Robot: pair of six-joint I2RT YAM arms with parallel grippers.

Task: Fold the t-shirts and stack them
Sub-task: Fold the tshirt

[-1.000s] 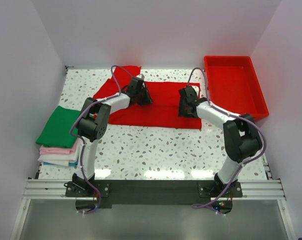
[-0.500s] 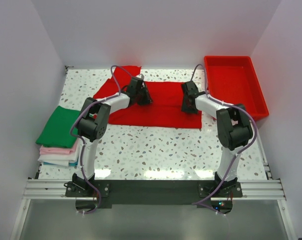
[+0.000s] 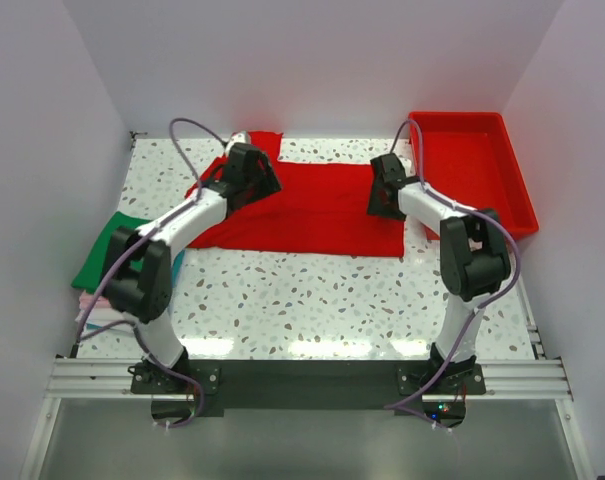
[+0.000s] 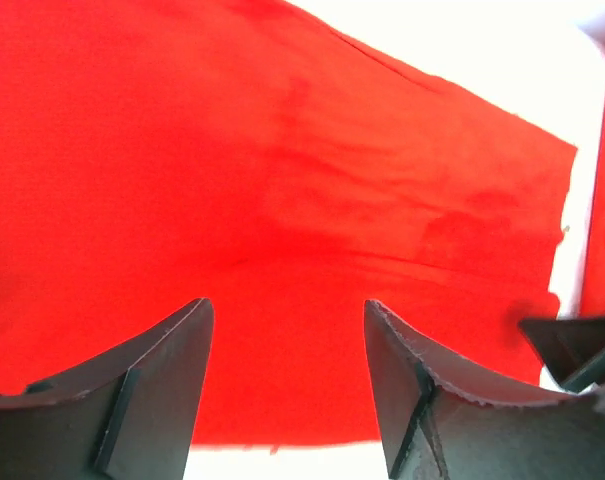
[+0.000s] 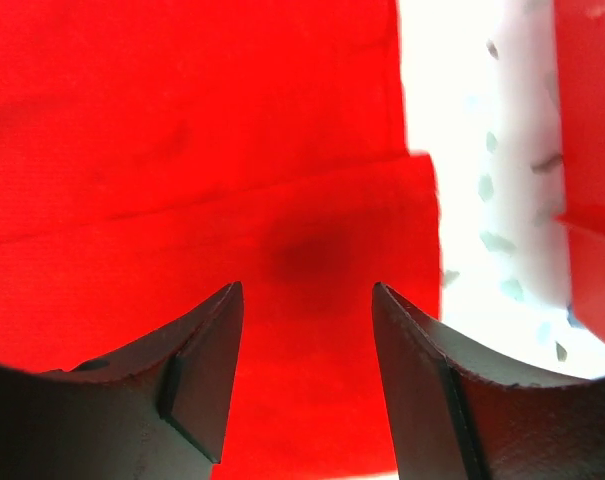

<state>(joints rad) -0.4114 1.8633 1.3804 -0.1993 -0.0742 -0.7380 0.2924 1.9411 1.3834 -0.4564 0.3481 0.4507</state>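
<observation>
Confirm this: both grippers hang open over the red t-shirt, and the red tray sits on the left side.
Wrong side: the red tray sits on the right, as the top external view shows. The left gripper and right gripper do hang open over the red t-shirt.

Under my left pincer (image 3: 254, 178) and my right pincer (image 3: 385, 190) spreads a white counter (image 3: 312, 290) flecked with dark and grey chips. Well behind both pincers, its near strip shines with soft patches of reflected light. Beyond my pincers rises a plain pale back wall (image 3: 312, 60), with a bare left wall (image 3: 32, 150) outside my left pincer and a bare right wall (image 3: 582, 130) outside my right one, while far behind them a silver rail (image 3: 542, 380) carrying a black plate (image 3: 312, 385) runs along the counter's near edge.
</observation>
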